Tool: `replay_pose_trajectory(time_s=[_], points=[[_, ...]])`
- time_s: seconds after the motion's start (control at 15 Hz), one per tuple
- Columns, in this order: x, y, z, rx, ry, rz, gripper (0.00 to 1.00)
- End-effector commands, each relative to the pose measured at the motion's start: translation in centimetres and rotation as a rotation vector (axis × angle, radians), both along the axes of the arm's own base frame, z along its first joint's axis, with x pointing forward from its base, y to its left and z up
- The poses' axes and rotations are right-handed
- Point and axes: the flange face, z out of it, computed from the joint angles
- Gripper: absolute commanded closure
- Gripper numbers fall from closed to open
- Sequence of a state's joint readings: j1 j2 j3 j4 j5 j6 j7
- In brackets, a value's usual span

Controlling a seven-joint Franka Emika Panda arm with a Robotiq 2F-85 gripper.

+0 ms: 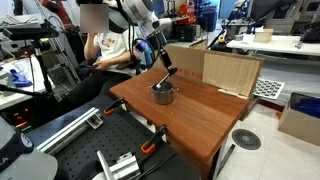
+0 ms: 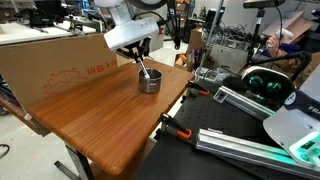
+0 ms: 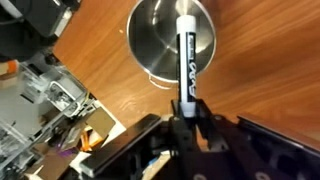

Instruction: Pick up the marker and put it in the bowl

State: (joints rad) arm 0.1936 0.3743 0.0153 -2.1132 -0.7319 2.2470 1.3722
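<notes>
Gripper (image 3: 187,118) is over the bowl (image 3: 152,42), its fingers (image 3: 205,130) clenched on one end of the marker (image 3: 185,60). The marker's long axis runs straight out from the fingers, free end poised above the bowl's dark inside. In an exterior view the bowl (image 1: 164,95) sits mid-bench (image 1: 205,118).

Above the bowl (image 1: 164,94) no room: the tool (image 1: 168,73) hangs there w/ the marker (image 3: 186,60) pinched, slanting over the opening. Upright cardboard sheet (image 2: 60,65) walls the counter (image 2: 110,120) just behind the bowl. Front & sides of the bowl are bare wood, open approach. Orange clamp (image 2: 178,128) sticks up at the counter edge.
</notes>
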Motion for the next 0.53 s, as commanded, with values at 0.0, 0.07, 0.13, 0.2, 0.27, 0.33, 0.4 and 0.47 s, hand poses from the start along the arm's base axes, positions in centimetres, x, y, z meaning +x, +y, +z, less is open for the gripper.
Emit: replay_pose_trajectory(time_s=[0.0,0.07,0.13,0.2,0.27,0.33,0.4,0.47], points=[[0.6,-0.1,-0.5,0.008,0.042,0.015,0.95],[0.7,-0.3,-0.6,0.012,0.047,0.011,0.95],[0.8,-0.4,-0.8,0.017,0.053,0.009,0.95],[0.9,-0.7,-0.9,0.022,0.056,0.01,0.95],[0.9,-0.8,-0.9,0.024,0.063,0.013,0.95],[1.0,-1.0,-1.0,0.027,0.068,0.012,0.95],[1.0,-1.1,-1.0,0.028,0.072,0.013,0.95],[1.1,-1.1,-1.1,0.031,0.074,0.013,0.95]])
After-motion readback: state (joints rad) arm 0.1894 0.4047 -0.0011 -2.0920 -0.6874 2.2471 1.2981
